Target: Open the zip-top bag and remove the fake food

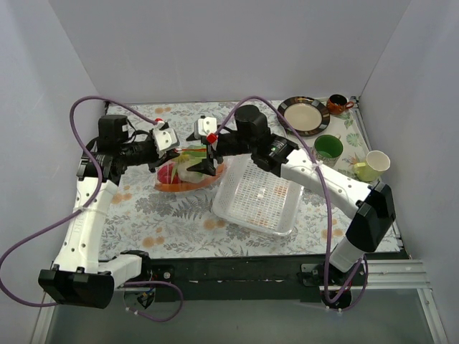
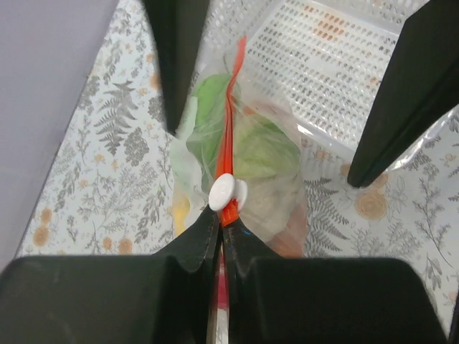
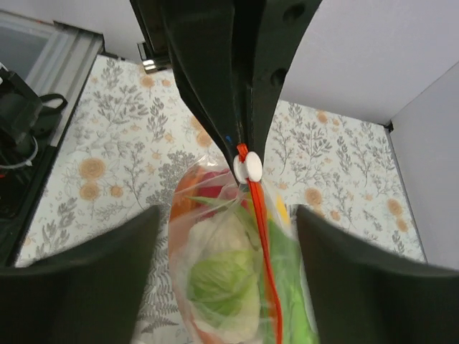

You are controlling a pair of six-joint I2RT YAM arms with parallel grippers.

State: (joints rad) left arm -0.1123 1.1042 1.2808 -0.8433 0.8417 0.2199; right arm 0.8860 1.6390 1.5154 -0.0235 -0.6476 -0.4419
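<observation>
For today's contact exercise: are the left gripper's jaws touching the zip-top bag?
Touching. Left wrist view: the left gripper pinches the orange strip of the zip-top bag.

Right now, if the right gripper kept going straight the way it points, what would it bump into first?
The zip-top bag of fake food: it sits between the right gripper's open fingers. Just beyond, the left gripper pinches its zip strip; depth is hard to judge.

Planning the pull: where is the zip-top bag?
The zip-top bag is centre-left in the top view, beside the white tray, pinched by the left gripper.
</observation>
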